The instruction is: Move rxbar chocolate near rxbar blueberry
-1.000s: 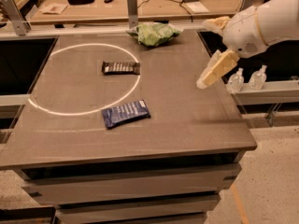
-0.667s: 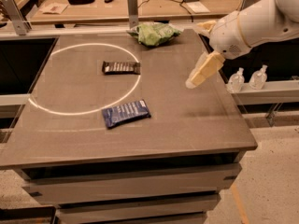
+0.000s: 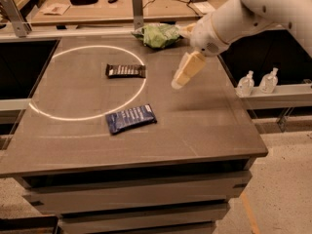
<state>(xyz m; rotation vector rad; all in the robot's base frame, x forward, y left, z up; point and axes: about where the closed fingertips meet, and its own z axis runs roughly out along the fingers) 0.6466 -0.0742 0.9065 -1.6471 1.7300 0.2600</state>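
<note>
Chocolate bar (image 3: 126, 71) lying flat on the grey desk (image 3: 204, 130), its long axis running left to right, parallel to the back edge.

It is showing as a slim, dark brown-black wrapper with pale lettering, sitting just inside the right side of a thin white ring (image 3: 97, 47) of light. The blueberry bar (image 3: 131, 119), wider and dark blue, is lying nearer the front, apart from it, its right end angling slightly away. A crumpled green bag (image 3: 158, 35) is resting at the back. The pale gripper (image 3: 178, 83) is hovering right of the chocolate bar, its fingers apart.

The arm (image 3: 243, 13) carrying the gripper (image 3: 181, 78) above the table (image 3: 204, 126) is cut off top right.
</note>
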